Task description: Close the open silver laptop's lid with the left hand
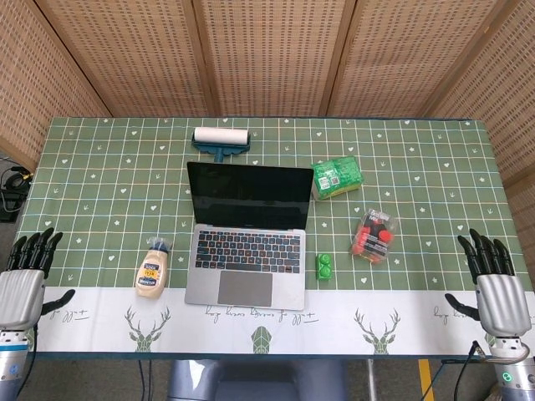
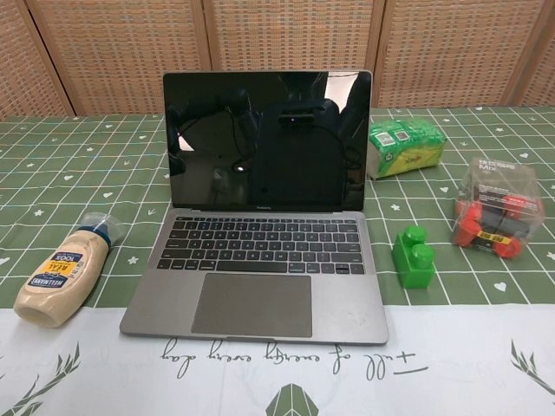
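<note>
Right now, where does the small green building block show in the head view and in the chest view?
Head view: the small green building block lies just right of the open silver laptop's base.
Chest view: the block stands right of the keyboard.
Shared landmark: the clear plastic box of red items further right.
</note>
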Available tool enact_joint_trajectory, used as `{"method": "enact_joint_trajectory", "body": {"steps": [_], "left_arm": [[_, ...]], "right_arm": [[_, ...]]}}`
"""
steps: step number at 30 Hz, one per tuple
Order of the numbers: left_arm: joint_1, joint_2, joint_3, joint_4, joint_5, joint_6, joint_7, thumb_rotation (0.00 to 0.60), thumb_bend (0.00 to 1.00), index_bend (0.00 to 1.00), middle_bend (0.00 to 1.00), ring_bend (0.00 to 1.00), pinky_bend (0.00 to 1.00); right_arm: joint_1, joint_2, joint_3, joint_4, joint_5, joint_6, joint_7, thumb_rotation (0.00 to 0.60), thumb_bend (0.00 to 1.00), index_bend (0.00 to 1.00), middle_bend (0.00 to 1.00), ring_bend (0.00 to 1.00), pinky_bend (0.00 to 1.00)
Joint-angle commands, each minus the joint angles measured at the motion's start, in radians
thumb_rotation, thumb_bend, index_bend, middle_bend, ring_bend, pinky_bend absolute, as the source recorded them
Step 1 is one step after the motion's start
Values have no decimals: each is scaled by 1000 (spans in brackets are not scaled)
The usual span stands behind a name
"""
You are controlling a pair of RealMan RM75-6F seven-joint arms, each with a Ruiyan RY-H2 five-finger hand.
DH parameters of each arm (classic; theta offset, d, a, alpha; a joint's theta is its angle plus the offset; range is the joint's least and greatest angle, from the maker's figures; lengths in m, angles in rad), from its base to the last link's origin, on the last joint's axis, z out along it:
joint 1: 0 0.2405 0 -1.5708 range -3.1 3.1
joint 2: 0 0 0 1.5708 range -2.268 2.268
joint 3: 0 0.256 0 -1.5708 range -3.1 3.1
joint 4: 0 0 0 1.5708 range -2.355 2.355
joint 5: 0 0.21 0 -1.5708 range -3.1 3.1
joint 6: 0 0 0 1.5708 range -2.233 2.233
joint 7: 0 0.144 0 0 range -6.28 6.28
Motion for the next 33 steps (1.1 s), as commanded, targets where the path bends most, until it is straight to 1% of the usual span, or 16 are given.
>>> {"method": "enact_joint_trajectory", "body": {"steps": [1,2,5,7,10,11,13,15,19,21,23,25,28,29,33], "left_arm": [[1,-1,4,-6,5,2,10,600,135,0,0,0,0],[1,-1,6,-8,10,4,16,600,153,0,0,0,0],[2,1,9,-18,12,5,28,600,278,0,0,0,0],[1,9,9,-41,9,0,39,600,414,0,0,0,0],[-17,19,-2,-75,-1,-24,49,600,567,0,0,0,0],[-27,23,-9,-83,-4,-36,52,600,601,0,0,0,0],[-56,35,-34,-106,-21,-68,65,600,711,0,0,0,0],[-103,49,-74,-139,-35,-108,86,600,776,0,0,0,0],[-208,74,-150,-195,-78,-213,130,600,862,0,0,0,0],[-246,79,-175,-206,-94,-251,138,600,893,0,0,0,0],[-301,82,-211,-211,-130,-310,154,600,922,1,0,0,0],[-370,77,-252,-205,-188,-386,171,600,959,12,0,0,15],[-469,53,-295,-173,-270,-495,190,600,998,36,0,0,55],[-490,47,-302,-162,-288,-518,193,600,1000,45,0,0,61],[-639,-10,-349,-63,-398,-655,220,600,1000,80,0,0,69]], "right_arm": [[-2,2,0,0,-1,3,3,600,44,0,0,0,0],[-2,3,-1,-1,-2,5,4,600,44,0,0,0,0],[-4,6,-1,-2,-5,9,7,600,43,0,0,0,0],[-6,10,2,-3,-3,13,12,600,43,0,0,0,0],[-6,13,10,0,12,12,20,600,43,0,0,0,0],[-6,13,12,1,16,10,22,600,44,0,0,0,0],[-4,13,19,4,30,4,26,600,43,0,0,0,0],[-1,14,27,10,49,-7,31,600,44,0,0,0,0],[2,17,40,21,84,-28,45,600,44,0,0,0,0],[2,19,47,26,100,-34,53,600,44,0,0,0,0],[3,23,57,33,121,-42,68,600,44,0,0,0,0],[5,25,66,43,141,-55,84,600,43,0,0,0,0],[9,29,72,53,160,-73,104,600,44,0,0,0,0],[10,29,73,55,162,-76,107,600,44,0,0,0,0],[12,34,79,65,174,-89,128,600,44,0,0,0,0]]}}
